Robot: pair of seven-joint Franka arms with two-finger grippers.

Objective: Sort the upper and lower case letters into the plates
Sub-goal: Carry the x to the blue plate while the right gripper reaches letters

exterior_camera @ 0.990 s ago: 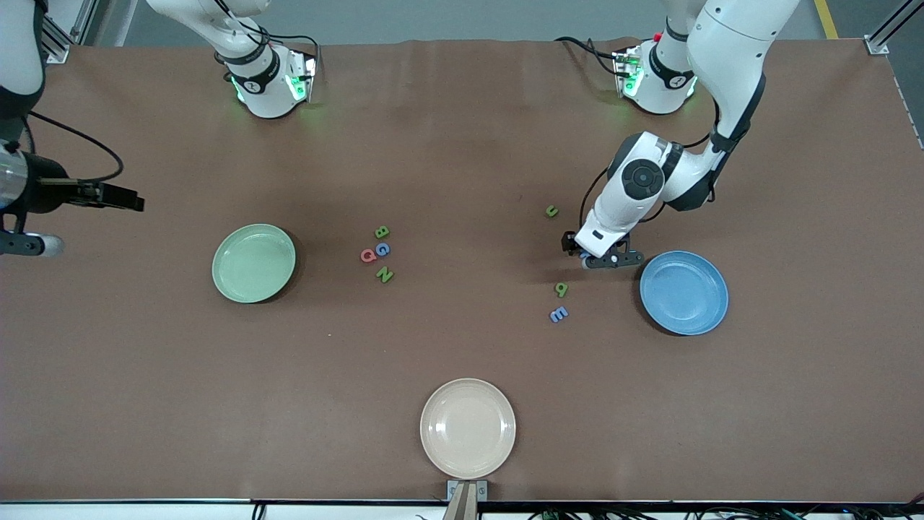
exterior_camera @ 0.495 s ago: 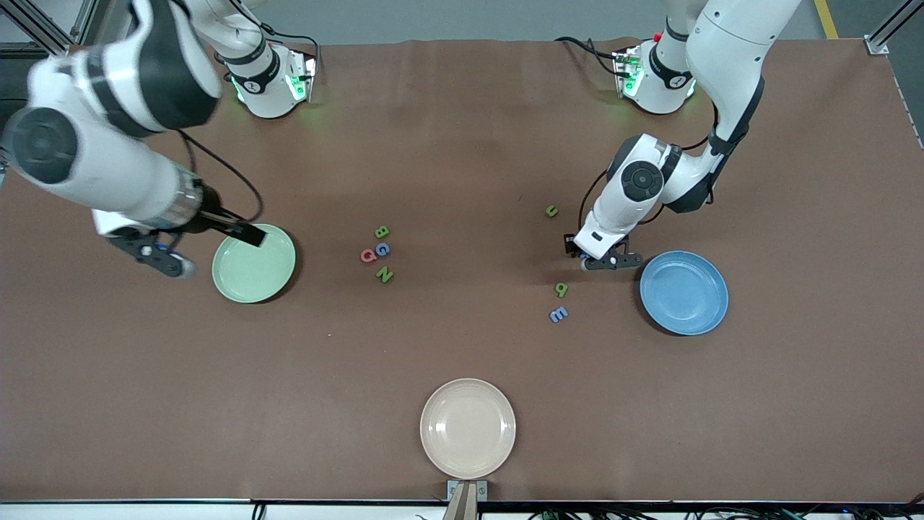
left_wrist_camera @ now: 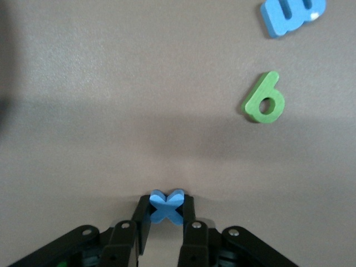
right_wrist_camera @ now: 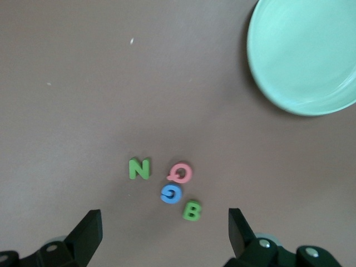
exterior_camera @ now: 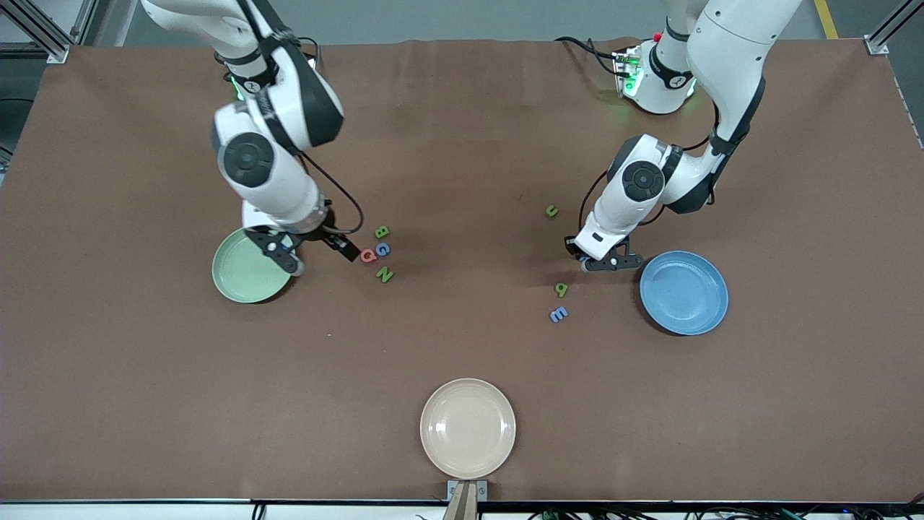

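Four letters (right_wrist_camera: 167, 186): N, Q, G, B.

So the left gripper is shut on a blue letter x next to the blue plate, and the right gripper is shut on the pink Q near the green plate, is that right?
Not quite. The left gripper is shut on the blue letter x beside the blue plate, but the right gripper is open and holds nothing. The right wrist view shows its jaws spread wide above the pink Q, which lies on the table near the green plate.
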